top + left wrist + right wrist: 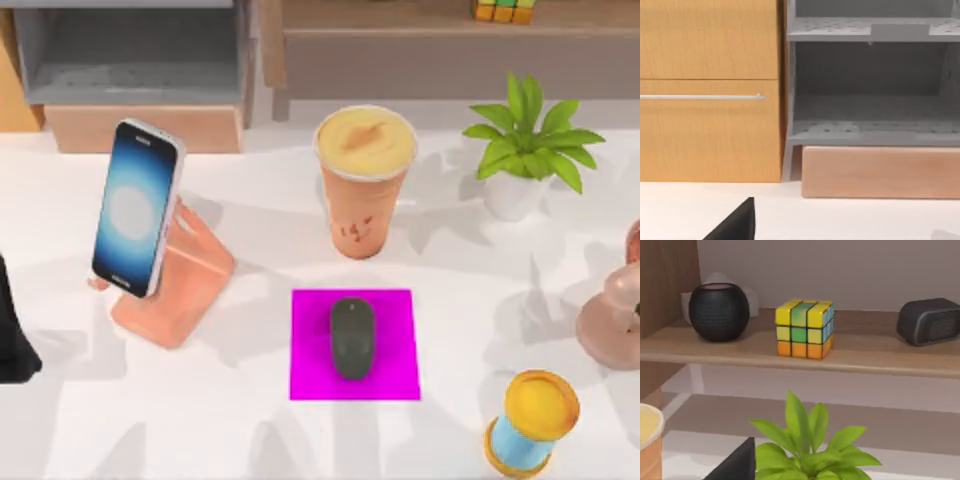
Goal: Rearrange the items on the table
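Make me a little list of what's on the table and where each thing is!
mouse: lying on the magenta mat, table middle
phone: propped tilted on a peach stand, left side
drink cup: upright, behind the mat
potted plant: far right, near the back
spool: front right, standing on end
dark object: at the left edge
table: white

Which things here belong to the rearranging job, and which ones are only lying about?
Belong to the job:
- mouse, on the magenta mat
- smartphone, leaning on the pink stand
- drink cup

Only lying about:
- potted plant
- blue spool
- colour cube
- round black speaker
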Controlling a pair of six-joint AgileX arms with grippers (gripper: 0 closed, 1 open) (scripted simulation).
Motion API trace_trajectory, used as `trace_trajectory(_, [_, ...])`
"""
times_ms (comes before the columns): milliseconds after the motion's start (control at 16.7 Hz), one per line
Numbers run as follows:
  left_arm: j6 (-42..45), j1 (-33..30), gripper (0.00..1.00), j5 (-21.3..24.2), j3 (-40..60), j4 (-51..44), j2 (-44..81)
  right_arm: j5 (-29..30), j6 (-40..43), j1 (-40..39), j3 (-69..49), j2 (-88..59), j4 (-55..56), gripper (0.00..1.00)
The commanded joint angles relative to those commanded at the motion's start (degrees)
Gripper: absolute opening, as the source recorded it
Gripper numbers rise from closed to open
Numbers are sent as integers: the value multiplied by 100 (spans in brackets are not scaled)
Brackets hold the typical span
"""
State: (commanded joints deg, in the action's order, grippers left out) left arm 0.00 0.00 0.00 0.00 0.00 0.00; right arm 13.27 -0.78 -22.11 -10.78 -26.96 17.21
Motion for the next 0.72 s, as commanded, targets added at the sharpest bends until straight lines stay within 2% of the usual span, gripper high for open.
trace_trajectory(420, [0,0,100,0,0,0,0,1744,85,-2157,-1174,-4856,2095,100])
trace_trajectory(720, [0,0,100,0,0,0,0,2921,152,-3013,-2345,-8107,3822,100])
